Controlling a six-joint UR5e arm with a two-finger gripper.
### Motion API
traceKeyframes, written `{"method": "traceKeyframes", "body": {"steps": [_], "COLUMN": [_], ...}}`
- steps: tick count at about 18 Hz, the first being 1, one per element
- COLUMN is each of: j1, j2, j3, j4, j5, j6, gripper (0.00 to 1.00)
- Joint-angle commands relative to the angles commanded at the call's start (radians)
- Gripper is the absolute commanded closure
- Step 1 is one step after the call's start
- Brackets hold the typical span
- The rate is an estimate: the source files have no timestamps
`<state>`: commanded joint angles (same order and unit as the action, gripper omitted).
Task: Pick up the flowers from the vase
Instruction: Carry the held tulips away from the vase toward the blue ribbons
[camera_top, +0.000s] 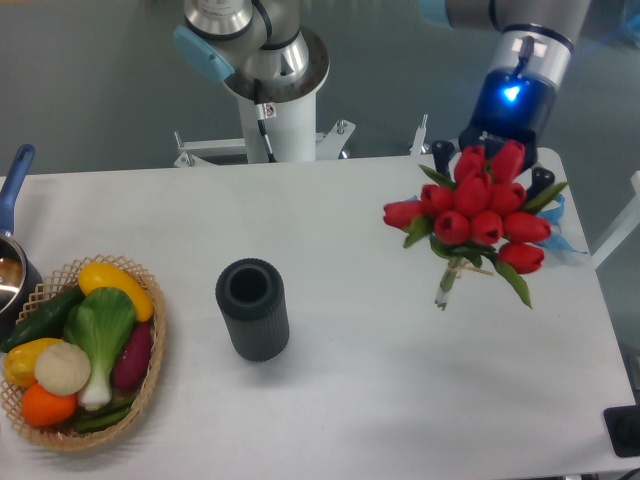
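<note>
Now clear of the vase (252, 309): flowers (476, 211) at the right of the frame, lifted above the white table (400, 400), stems hanging down and ending in the air. Gripper (490, 160) closed on the flowers from behind, apparently around the upper stems, though largely hidden by the red buds. Blue light lit on the wrist above. Vase upright and empty at lower centre left, well apart from the flowers. Wicker basket (80, 355) of vegetables at lower left; blue pot handle (13, 180) at the left edge. Blue ribbon scraps (548, 228) near the right edge, partly behind the flowers.
</note>
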<state>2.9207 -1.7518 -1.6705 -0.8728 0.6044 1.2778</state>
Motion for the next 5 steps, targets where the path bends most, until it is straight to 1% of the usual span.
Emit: {"method": "traceKeyframes", "body": {"steps": [5], "j1": [0.003], "j2": [0.002], "j3": [-0.012], "j4": [0.002], "j5": [0.000], "j6": [0.002], "gripper": [0.71]}}
